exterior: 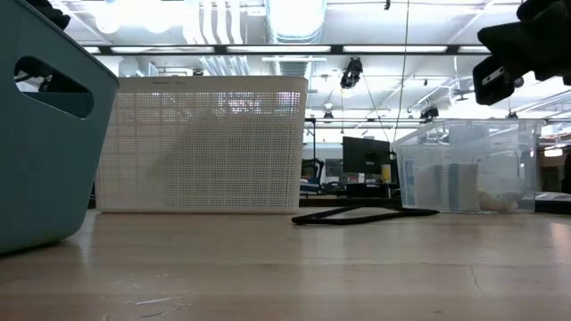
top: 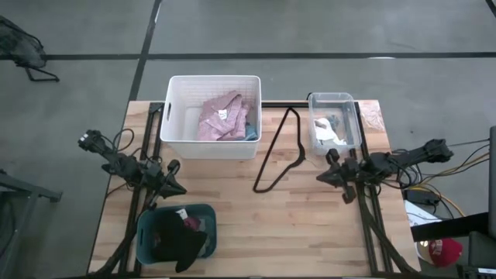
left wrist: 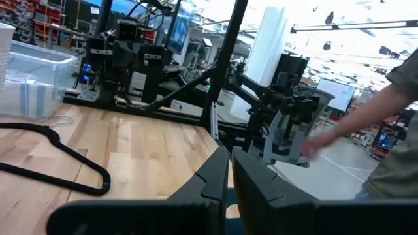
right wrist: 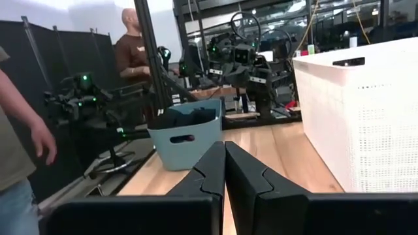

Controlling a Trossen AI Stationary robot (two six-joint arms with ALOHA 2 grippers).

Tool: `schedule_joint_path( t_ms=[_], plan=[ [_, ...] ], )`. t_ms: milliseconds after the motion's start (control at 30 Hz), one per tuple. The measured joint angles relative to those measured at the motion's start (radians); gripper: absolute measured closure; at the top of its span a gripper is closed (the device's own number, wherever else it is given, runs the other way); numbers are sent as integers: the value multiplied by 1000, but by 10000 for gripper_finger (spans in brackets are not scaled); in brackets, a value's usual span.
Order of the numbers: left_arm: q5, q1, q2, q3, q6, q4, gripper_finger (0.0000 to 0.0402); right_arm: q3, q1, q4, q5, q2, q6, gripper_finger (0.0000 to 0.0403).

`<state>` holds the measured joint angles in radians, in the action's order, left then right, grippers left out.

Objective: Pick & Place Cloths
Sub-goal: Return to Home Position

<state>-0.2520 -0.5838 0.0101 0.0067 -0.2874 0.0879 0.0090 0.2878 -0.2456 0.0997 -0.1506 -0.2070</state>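
Observation:
The pink checked shirt [top: 221, 116] lies crumpled in the white bin [top: 180, 116], with a blue piece [top: 249, 133] at its side. The black piece [top: 174, 236] and a maroon piece [top: 194, 225] fill the teal bin [top: 147, 232]. Small grey and cream pieces [top: 327, 130] lie in the clear bin [top: 350, 116]. My left gripper [top: 177, 183] [left wrist: 230, 155] hovers shut above the table, just beyond the teal bin. My right gripper [top: 322, 177] [right wrist: 224, 147] is shut too, above the table on the near side of the clear bin.
A black wire hanger [top: 280, 151] [exterior: 361, 214] lies flat on the table between the white and clear bins. Bare wood [top: 279, 225] spreads between the two arms. People stand beyond the table: an arm [left wrist: 366, 124], and a hand [right wrist: 39, 140].

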Motion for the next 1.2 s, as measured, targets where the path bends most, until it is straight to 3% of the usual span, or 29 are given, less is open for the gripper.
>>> schedule_joint_path(
  t_ms=[1200],
  plan=[
    [0, 0, 0, -1, 0, 0, 374, 0, 0, 6, 4, -9, -1, 394]
  ],
)
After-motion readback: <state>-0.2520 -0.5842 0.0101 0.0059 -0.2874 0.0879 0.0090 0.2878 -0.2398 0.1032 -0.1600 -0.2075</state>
